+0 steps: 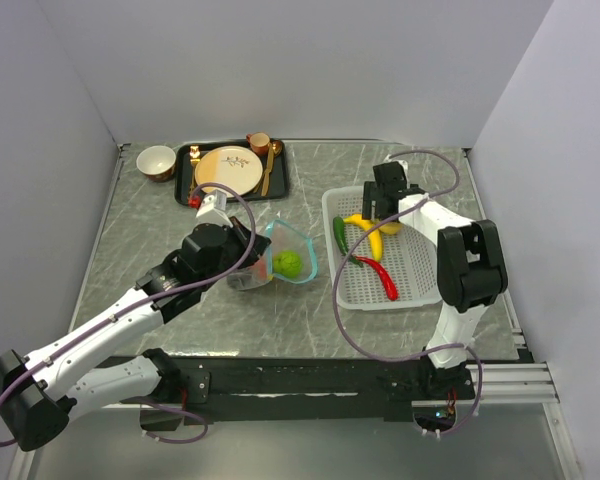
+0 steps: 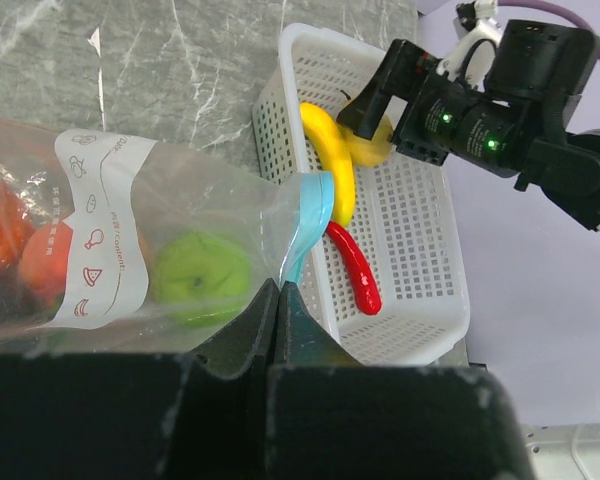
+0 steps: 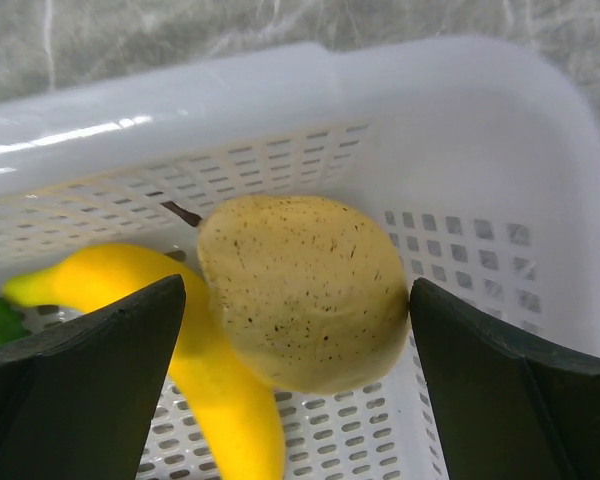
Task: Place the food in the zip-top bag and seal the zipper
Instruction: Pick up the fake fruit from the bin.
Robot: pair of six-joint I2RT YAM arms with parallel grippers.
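Note:
The clear zip-top bag lies on its side with its teal zipper facing the basket. My left gripper is shut on the bag's edge just below the zipper. Inside the bag are a lime-green ball and orange-red food. My right gripper is open down inside the white basket, its fingers on either side of the pale pear. A yellow banana lies beside the pear. The red chilli and green pepper are also in the basket.
A black tray at the back holds a round plate, a cup and a spoon. A small bowl stands to its left. Grey walls close in the table on three sides.

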